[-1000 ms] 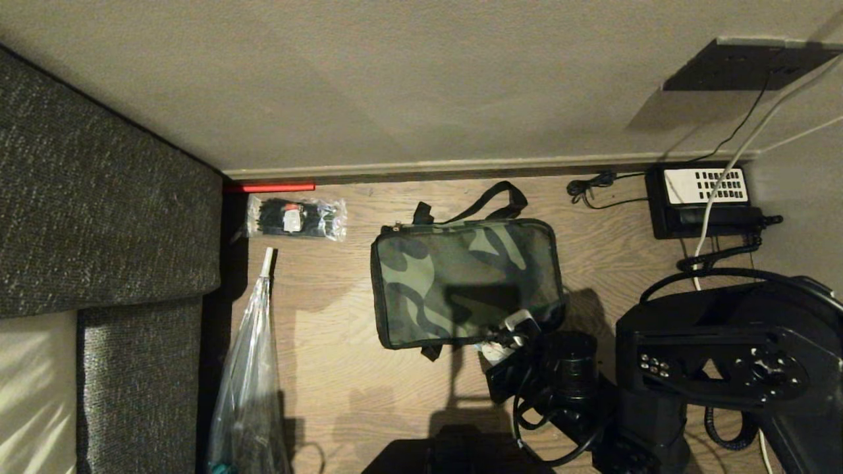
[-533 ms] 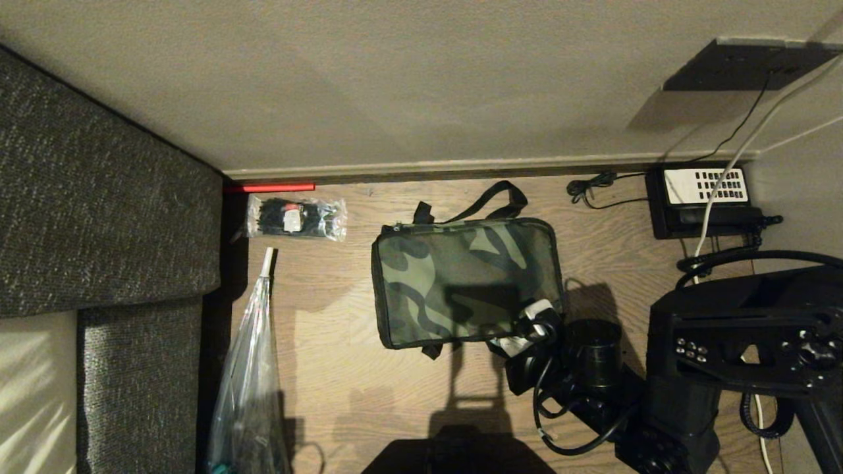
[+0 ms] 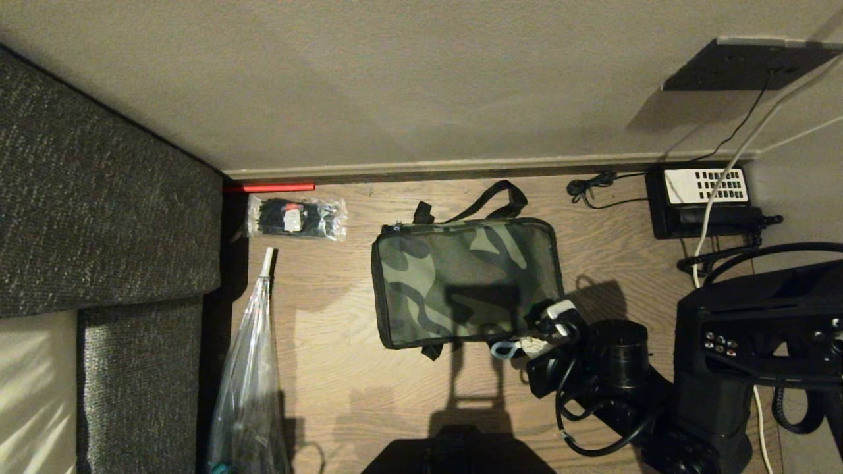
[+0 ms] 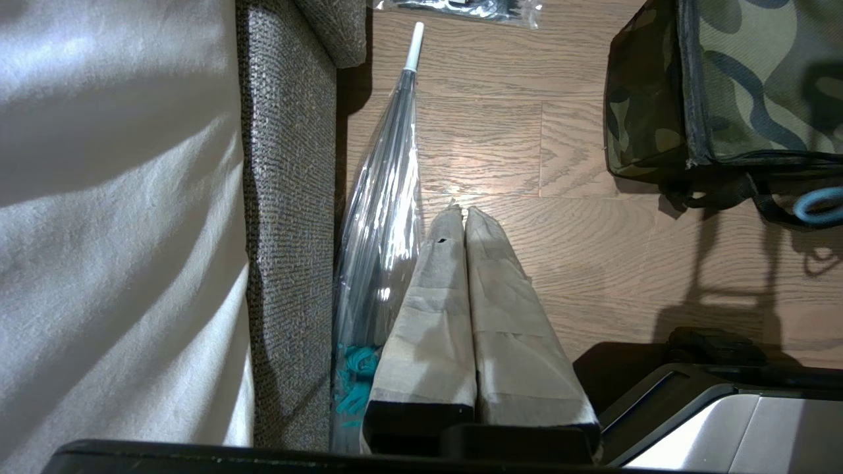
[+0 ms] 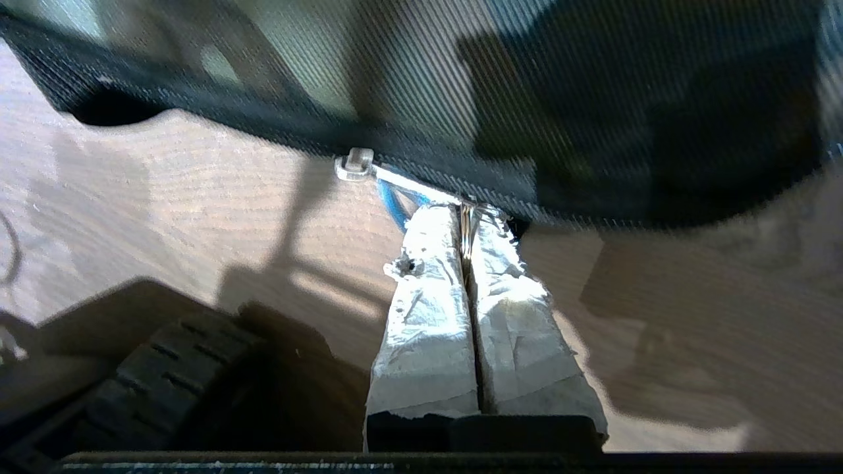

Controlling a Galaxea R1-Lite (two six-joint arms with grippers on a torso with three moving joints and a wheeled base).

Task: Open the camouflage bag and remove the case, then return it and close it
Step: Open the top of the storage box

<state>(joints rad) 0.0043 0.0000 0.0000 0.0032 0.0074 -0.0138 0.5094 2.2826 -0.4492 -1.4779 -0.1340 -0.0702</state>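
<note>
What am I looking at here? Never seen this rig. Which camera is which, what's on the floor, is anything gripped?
It is a wheeled robot with two arms. The wide picture comes from its head camera, looking down at a wooden floor; the other two come from cameras on each wrist, behind the fingers.

On the floor lie the camouflage bag, partly unzipped, a clear packet of black ties, a clear folded umbrella beside a grey sofa, and a black desk telephone by the wall.

The right gripper is at the bag's near right corner, its taped fingers pinched shut on the zip pull, which carries a blue loop. The left gripper is shut, holds nothing, and hangs parked over the floor near the umbrella.
</note>
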